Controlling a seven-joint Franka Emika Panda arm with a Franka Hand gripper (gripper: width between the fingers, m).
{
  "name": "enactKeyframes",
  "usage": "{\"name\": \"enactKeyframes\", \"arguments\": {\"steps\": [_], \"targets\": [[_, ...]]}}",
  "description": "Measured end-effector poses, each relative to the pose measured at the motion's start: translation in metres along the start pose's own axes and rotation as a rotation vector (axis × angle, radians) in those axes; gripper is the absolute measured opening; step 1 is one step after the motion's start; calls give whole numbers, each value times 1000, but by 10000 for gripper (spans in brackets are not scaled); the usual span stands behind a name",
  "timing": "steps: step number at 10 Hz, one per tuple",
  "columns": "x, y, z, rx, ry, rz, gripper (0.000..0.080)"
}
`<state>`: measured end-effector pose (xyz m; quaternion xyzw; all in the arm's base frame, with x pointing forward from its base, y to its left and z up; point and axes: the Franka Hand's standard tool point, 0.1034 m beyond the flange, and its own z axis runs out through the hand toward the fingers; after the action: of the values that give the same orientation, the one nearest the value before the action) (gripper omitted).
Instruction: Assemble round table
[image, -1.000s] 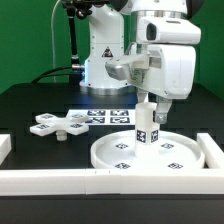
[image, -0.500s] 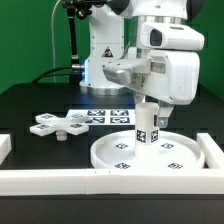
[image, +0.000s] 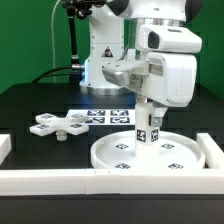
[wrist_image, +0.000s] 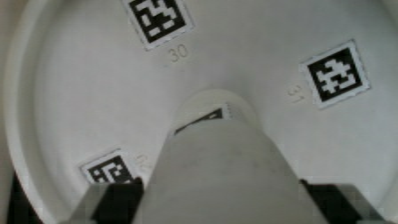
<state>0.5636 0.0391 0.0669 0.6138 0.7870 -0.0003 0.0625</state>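
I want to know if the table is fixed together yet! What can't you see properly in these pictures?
Where the leg meets the disc: the leg itself hides it in the wrist view; too small in the exterior view. Seated or not, I cannot tell.
The gripper: its fingers are cut off by the wrist view's edge.

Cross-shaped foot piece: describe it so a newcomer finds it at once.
Start at the large round disc on the black table. Look toward the exterior view's left, past the marker board. The foot piece lies flat there, the only cross-shaped white part.
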Motion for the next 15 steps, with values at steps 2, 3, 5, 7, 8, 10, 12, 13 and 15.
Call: {"name": "enactKeyframes", "arguments": {"steps": [2,3,5,7,8,10,12,13,15], "targets": [[1,-1,0,15,-1,124,412],[3,-4,0,47,-5,290,412],[4,-4,1,74,-1,484,412],[4,-2,0,59,1,581,412],[4,-2,0,60,-1,663,412],[4,-2,0,60,-5,793,412],[0,-5,1,78,19,1028,412],[-1,-6,1,88,32,1172,412],[0,-7,1,97,52,1416,412]]}}
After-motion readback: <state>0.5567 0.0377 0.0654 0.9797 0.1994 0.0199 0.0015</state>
